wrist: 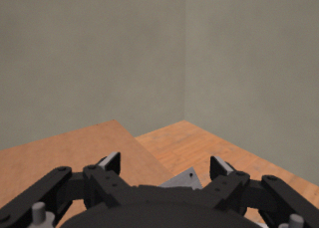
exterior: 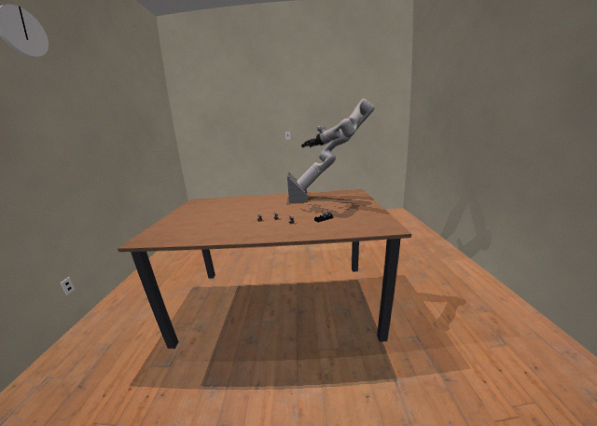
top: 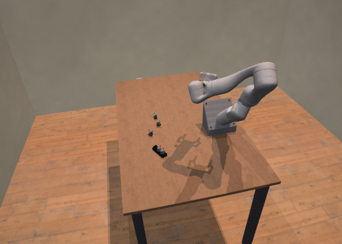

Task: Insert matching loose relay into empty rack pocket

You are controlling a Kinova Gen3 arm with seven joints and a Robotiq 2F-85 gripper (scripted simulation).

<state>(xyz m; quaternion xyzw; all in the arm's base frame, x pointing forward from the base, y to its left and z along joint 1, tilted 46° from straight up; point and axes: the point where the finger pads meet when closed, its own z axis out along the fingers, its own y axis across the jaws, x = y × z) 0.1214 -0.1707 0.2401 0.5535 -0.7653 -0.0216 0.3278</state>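
Observation:
The black rack lies on the wooden table and holds two relays with red buttons. Its end toward the loose relays seems to be the bare one. Three loose relays stand in a row beyond it. The nearest one has a red button. The middle relay has a button too small to tell. The farthest one has a green button. My gripper is open and empty. It is high above the table, pointing out level, far from the relays.
The arm's grey wedge base stands on the table behind the rack. The folded arm hangs over it. Room walls lie beyond the table's far edge in the wrist view.

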